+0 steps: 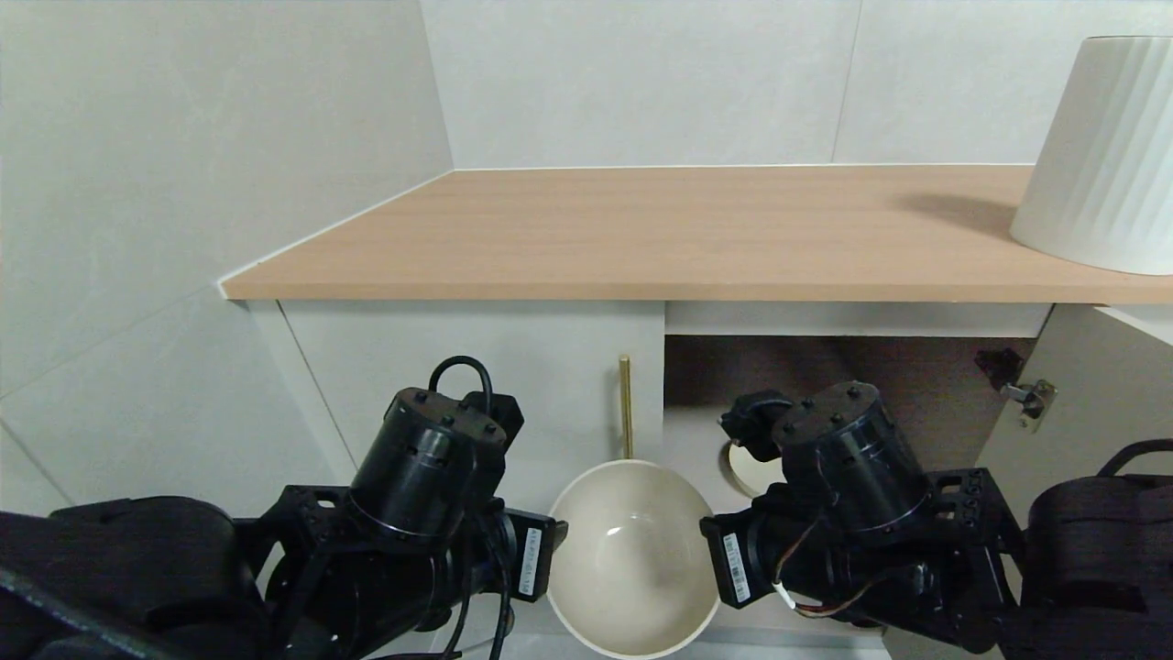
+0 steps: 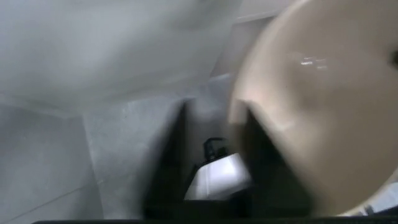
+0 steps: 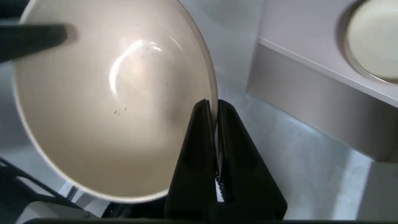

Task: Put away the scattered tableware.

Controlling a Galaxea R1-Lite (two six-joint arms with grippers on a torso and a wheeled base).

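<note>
A cream bowl (image 1: pixel 632 559) hangs tilted between my two arms, in front of the lower cabinet. My right gripper (image 3: pixel 216 112) is shut on the bowl's (image 3: pixel 118 99) rim, one finger inside and one outside. On the opposite side my left gripper (image 2: pixel 214 130) stands open, its dark fingers (image 2: pixel 166 155) apart, and the bowl's (image 2: pixel 323 106) rim lies close by one of them. A pale plate (image 1: pixel 753 467) lies on the shelf inside the open cabinet, also seen as a round plate (image 3: pixel 373 37) in the right wrist view.
The cabinet's right door (image 1: pixel 1090 431) stands open; the left door (image 1: pixel 476 367) is closed, with a brass handle (image 1: pixel 625 403). A wooden countertop (image 1: pixel 660 238) runs above, carrying a white ribbed lampshade (image 1: pixel 1109 156) at the far right. Walls close in at the left.
</note>
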